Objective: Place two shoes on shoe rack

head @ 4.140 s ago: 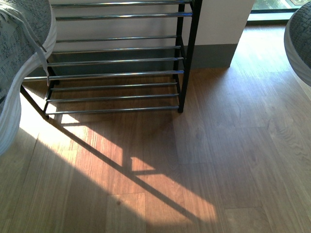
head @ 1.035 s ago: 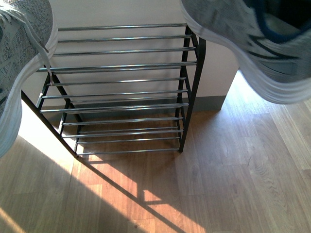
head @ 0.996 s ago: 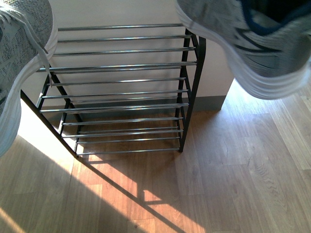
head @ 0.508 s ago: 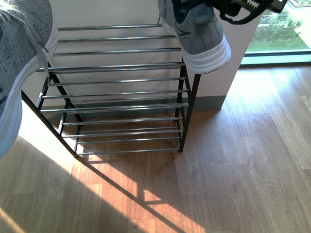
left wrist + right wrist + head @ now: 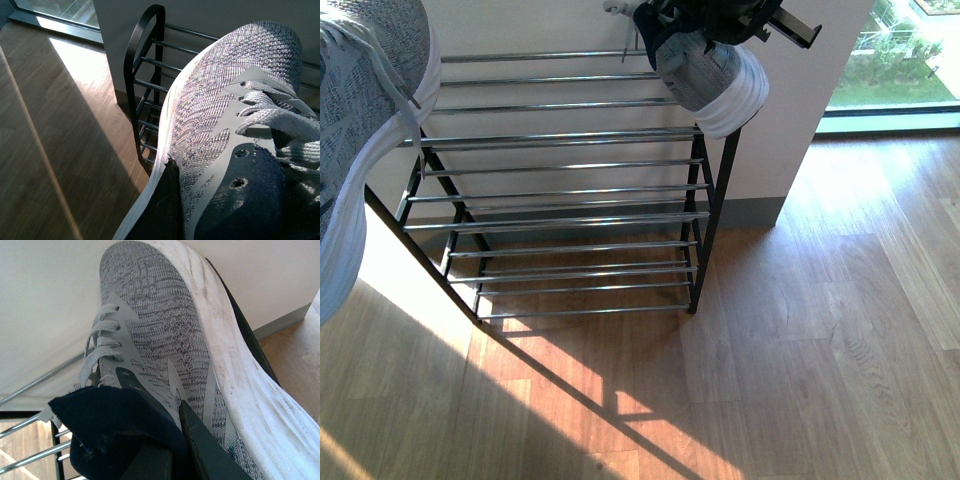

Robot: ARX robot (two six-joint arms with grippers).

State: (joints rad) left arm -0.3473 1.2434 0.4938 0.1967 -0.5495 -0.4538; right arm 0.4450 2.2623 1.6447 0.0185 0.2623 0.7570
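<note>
The grey knit sneaker (image 5: 705, 75) hangs upper centre-right, over the shoe rack's (image 5: 570, 135) top chrome bars; it should go down level, sole spanning two bars, before release; the right gripper (image 5: 710, 25), just above, pinches its navy collar; the second sneaker (image 5: 360, 110), upper left, hangs clamped in the left gripper (image 5: 169, 210).

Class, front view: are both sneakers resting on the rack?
No, the left sneaker is held up short of the rack, off its bars.
</note>
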